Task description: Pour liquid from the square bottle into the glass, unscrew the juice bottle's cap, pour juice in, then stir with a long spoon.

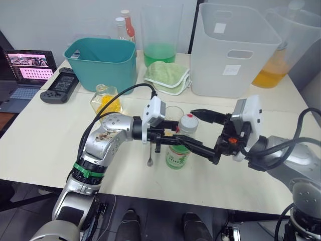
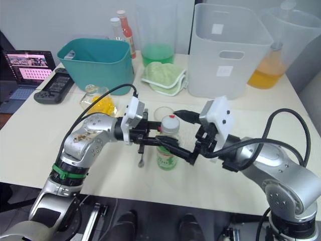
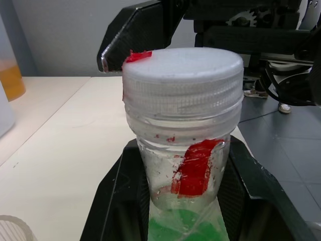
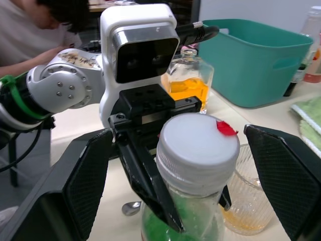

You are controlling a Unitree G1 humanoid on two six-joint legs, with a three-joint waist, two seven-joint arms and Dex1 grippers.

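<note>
At frame centre, the left gripper (image 1: 173,138) fingers are clamped on the juice bottle (image 1: 178,153). The right gripper (image 4: 170,165) fingers stand spread wide on either side of its white cap (image 4: 198,145), not touching. The glass (image 1: 174,113) stands just behind on the counter (image 1: 45,135).

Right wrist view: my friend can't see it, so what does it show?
A juice bottle with a white cap stands between the wide-open fingers of the right gripper, while the left gripper clamps it below the cap. Behind are a glass, a square bottle and a teal bin.
</note>
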